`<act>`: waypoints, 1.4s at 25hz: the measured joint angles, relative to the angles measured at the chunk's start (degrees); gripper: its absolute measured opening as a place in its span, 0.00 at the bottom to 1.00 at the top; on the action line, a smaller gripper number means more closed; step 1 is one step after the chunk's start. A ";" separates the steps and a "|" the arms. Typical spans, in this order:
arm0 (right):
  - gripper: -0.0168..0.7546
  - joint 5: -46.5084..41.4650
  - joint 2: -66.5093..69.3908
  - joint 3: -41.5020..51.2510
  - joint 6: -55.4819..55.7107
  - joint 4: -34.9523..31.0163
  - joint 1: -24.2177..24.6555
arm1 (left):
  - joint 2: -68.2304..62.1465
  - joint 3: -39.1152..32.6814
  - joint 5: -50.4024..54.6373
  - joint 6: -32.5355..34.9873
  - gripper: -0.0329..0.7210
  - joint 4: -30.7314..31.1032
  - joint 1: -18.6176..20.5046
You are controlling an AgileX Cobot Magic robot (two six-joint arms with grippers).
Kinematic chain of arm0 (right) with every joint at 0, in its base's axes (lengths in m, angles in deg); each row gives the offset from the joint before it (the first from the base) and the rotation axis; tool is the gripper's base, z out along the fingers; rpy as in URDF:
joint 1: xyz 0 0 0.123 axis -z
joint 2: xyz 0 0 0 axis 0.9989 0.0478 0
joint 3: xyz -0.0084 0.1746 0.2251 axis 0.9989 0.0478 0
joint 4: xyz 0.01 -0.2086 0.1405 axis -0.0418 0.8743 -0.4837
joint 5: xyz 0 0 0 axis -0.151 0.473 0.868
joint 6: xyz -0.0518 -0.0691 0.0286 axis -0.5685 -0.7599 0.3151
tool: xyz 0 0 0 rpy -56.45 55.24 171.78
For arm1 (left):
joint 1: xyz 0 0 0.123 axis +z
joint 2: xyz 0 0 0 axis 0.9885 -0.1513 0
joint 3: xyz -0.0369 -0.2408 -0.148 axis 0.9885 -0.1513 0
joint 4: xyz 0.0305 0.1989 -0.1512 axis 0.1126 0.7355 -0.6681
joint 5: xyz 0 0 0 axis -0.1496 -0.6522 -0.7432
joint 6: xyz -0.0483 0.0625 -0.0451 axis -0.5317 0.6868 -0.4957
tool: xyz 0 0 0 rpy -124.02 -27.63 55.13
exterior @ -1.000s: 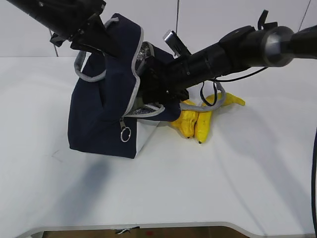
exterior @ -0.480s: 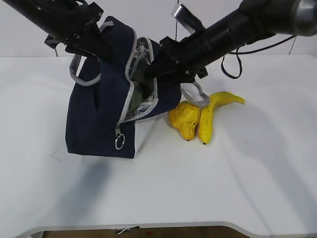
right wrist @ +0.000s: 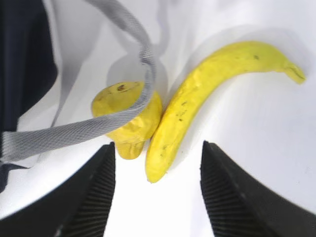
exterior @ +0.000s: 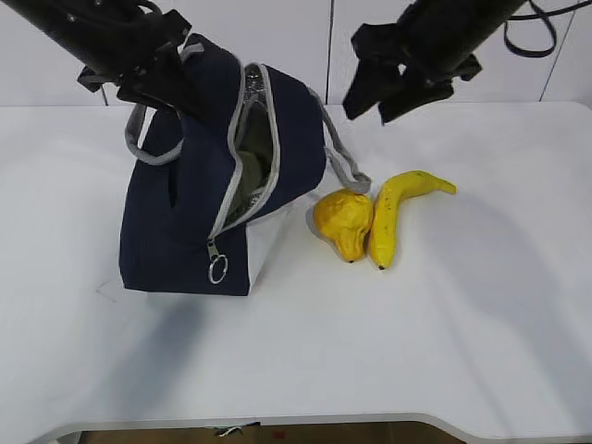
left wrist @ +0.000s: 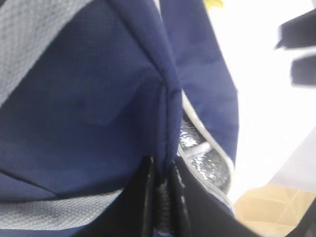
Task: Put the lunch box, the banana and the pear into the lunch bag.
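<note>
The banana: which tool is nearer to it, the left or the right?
Right. The right tool hangs open above the banana, not touching it. The left tool is across the lunch bag, shut on its top fabric.

Lunch bag [left wrist: 98,98] fabric pinched between closed jaws.

**My two black arms, seen up close**

My arms are mostly matte black. My left arm [exterior: 88,32] is a thick dark tube ending in angular, blocky housings. My right arm [exterior: 462,28] is the same black, with a thin black cable [exterior: 532,32] looping off behind its wrist. My right gripper [right wrist: 155,197] has two broad black fingers [right wrist: 91,197] whose inner faces carry fine parallel ridges. My left gripper [left wrist: 160,197] has the same broad black fingers.
</note>
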 joint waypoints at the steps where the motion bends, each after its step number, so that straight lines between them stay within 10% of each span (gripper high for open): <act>1: 0.61 -0.58 -0.29 0.00 3.07 3.97 0.00 | 0.00 0.00 0.00 -0.14 0.08 0.43 0.00; 7: 0.61 -2.36 -0.52 0.00 17.65 18.36 0.00 | 0.00 0.00 0.00 -0.86 0.08 0.94 0.00; 35: 0.60 7.25 15.13 0.00 30.12 22.59 0.00 | 0.00 0.00 0.00 -2.31 0.08 1.07 0.00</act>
